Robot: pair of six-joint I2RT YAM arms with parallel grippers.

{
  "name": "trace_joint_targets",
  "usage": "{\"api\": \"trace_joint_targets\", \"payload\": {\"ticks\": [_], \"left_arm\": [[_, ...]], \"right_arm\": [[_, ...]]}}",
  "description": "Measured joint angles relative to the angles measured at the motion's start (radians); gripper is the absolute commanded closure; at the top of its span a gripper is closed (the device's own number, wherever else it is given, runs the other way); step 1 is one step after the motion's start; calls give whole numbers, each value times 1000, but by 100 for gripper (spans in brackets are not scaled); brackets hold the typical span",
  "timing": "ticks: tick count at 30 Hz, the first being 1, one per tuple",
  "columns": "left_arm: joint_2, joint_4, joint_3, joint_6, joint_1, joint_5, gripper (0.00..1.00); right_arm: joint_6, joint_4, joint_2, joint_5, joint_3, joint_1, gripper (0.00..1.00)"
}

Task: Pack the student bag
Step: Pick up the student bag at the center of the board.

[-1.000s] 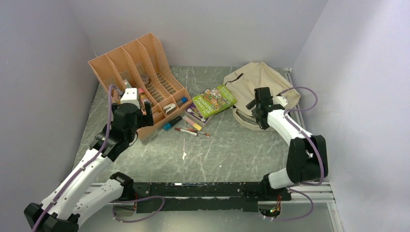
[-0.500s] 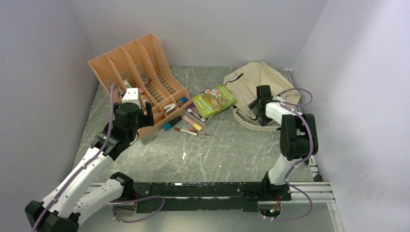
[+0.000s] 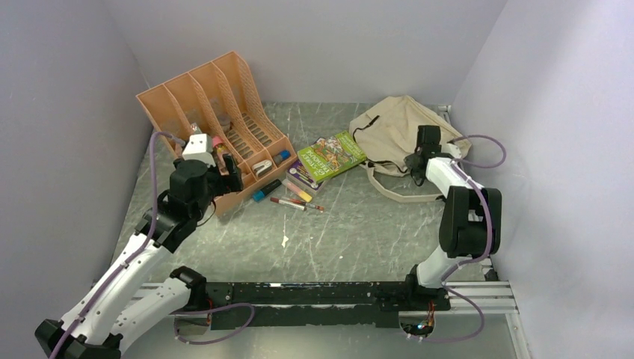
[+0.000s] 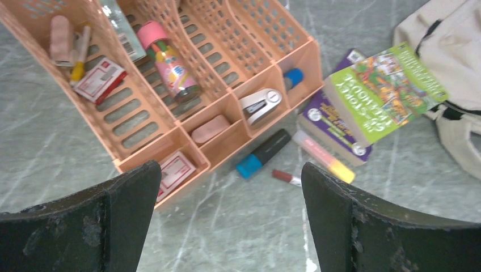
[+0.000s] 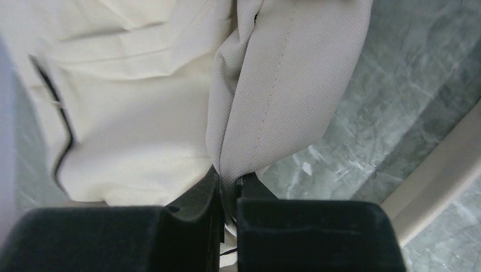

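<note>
The beige student bag lies at the back right of the table. My right gripper is at the bag's front edge, shut on a fold of its fabric, which is pinched between the jaws. A black zipper line runs down the bag's left side in the right wrist view. My left gripper hovers open near the front corner of the orange organizer, with nothing between its fingers. A green book lies on a purple one left of the bag.
On the table by the organizer lie a blue-capped black marker, a pink and yellow highlighter and a red pen. The organizer holds a pink bottle, a stapler, an eraser and small cards. Walls close in left, back and right.
My right gripper has shut on the bag's fabric and moved back and right, dragging the bag's near edge with it. The left arm has shifted only slightly and stays open.
</note>
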Motion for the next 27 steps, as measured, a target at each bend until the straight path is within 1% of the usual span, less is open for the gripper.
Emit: {"api": "trace_joint_targets", "payload": {"ticks": [3,7,12,20,23,27], "left_arm": [[2,31,10,-50,1,40,2],[36,126,31,-108,1,114,2],[147,261,60,-187,1,241,2],[298,455,63,-286,1,418,2],[340,491,72,-303,1,461,2],[354,516,76,-320,1,491,2]], "right_arm": [[1,-31,-47,30,45,-6,100],[6,-29,-142,51,75,-6,100],[8,-28,-222,45,108,-6,100],[23,-41,-287,17,134,-6,100],[23,-66,-301,21,187,-6,100],[16,-105,-296,29,312,-6,100]]}}
